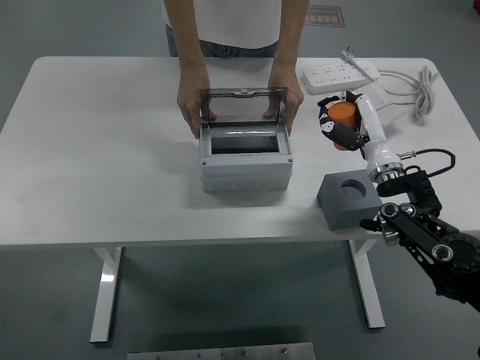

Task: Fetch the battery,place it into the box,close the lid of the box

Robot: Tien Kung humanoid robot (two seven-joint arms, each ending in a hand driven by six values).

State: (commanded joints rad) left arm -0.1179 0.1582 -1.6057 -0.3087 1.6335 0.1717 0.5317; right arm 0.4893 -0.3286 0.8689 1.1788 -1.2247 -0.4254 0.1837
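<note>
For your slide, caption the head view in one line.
Right hand carries the orange battery toward the open box a person steadies.

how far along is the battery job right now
Fetch is done: the right hand grips the orange battery clear of the grey holder, whose socket is empty. Left: place it in the open box a person's hands steady, then close the lid.

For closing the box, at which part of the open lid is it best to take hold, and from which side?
Probably the lid's free top edge, at its middle tab, coming from above: it stands upright, hinged at the box's far side, and the person's hands occupy both side edges.
</note>
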